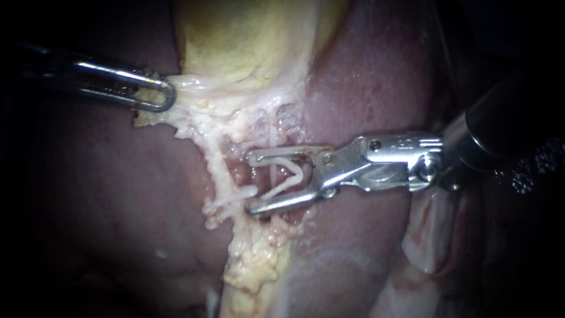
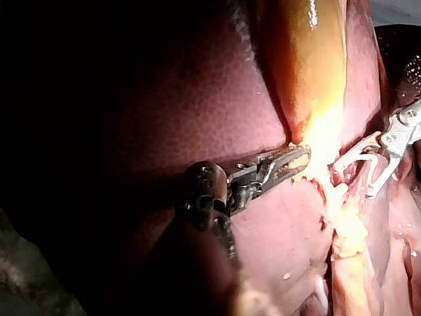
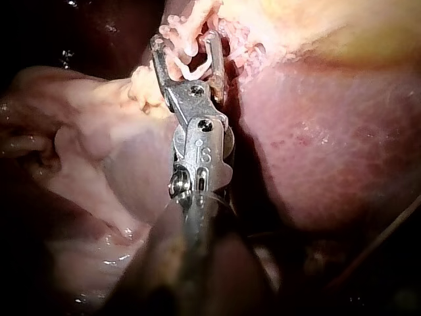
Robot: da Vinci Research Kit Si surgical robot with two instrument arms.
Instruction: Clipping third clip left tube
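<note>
Endoscope view: right instrument (image 1: pixel 252 182), level, jaws wide holding clip (image 1: pixel 292 166) in front of right tube (image 1: pixel 272 138); left instrument (image 1: pixel 159 94) grips gallbladder (image 1: pixel 247 41).

Count, endoscope view
- instruments: two, left instrument (image 1: pixel 168 94), right instrument (image 1: pixel 252 182)
- clip (image 1: pixel 288 175): one sure; pale bar (image 1: pixel 235 196) left of it, maybe a second
- tubes (image 1: pixel 272 144): two, left one and thin right one
- gallbladder (image 1: pixel 247 41): one, far
- liver (image 1: pixel 118 194): one

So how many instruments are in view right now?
2. The left instrument grips tissue at the gallbladder's edge; the right instrument holds an open clip, not yet astride a tube. No other seems hidden.
</note>
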